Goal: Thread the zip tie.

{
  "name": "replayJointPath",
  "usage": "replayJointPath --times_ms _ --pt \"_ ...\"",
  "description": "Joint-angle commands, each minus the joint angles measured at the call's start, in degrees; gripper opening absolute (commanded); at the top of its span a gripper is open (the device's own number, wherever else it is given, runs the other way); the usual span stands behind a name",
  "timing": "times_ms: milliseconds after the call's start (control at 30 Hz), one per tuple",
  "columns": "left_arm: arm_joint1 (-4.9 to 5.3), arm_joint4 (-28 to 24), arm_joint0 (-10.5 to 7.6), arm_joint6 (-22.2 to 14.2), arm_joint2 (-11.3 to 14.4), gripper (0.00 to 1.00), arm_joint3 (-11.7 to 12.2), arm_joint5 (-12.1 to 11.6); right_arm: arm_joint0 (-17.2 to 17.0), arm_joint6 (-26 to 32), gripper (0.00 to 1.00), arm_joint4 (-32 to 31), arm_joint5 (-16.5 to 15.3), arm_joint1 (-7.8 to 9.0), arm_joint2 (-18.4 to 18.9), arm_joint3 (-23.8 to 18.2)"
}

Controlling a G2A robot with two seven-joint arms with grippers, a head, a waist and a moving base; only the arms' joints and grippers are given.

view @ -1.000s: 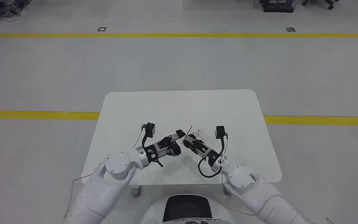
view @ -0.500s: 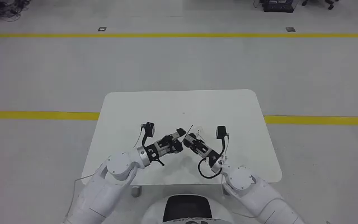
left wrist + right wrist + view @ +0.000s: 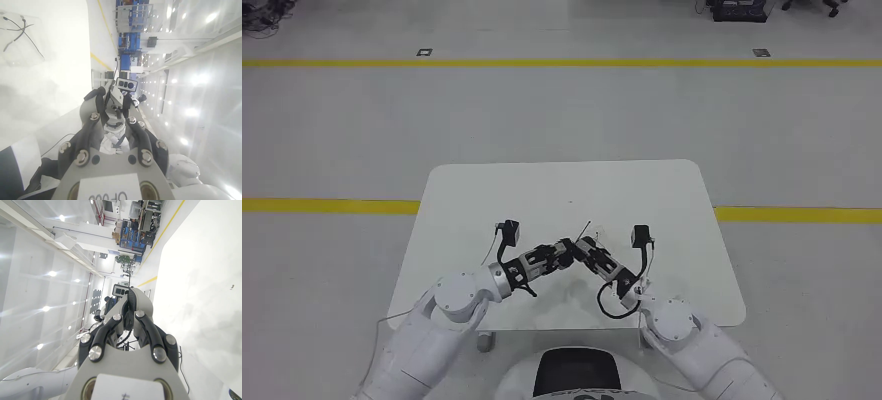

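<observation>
Top view: white surface [image 3: 662, 190] with both arms meeting over its near middle. The left tool [image 3: 559, 251] and right tool [image 3: 581, 247] are tip to tip, just beside each other. The zip tie [image 3: 585, 229] is a thin dark strand rising from the right tool, with its long axis slanting away from the robot and a little to its right. Left wrist view: the left tool [image 3: 110, 95] has its fingers [image 3: 95, 102] standing apart. The zip tie [image 3: 115, 70] runs lengthwise through the gap and out past the tips. Whether either finger touches it cannot be told. A clear tray [image 3: 36, 20] of thin dark strands lies farther off on the surface [image 3: 62, 62]. Right wrist view: the right tool [image 3: 130, 292] is clamped on the zip tie [image 3: 129, 280]. The strap is edge-on between the pads and points straight out beyond the tips, above the surface [image 3: 198, 275].
</observation>
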Motion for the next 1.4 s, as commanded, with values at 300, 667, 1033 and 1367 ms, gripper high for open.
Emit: replayJointPath --times_ms 300,667,1033,1367 --pt "0.27 -0.08 -0.49 0.21 0.64 0.07 0.24 0.32 -1.06 0.06 0.0 -0.65 0.0 -0.85 1.55 -0.36" --pt "0.53 -0.1 -0.95 0.11 1.33 0.08 0.56 0.46 -2.23 1.2 0.0 -1.35 0.0 -1.62 3.12 -0.72" --pt "0.75 -0.26 -1.35 0.11 2.08 0.0 0.79 0.64 -2.69 2.36 0.0 -1.67 0.0 -2.43 4.07 -0.19" --pt "1.03 -0.92 -1.72 -0.03 2.14 0.0 1.22 0.77 -3.27 3.05 1.0 -1.93 0.0 -3.0 5.12 0.16"
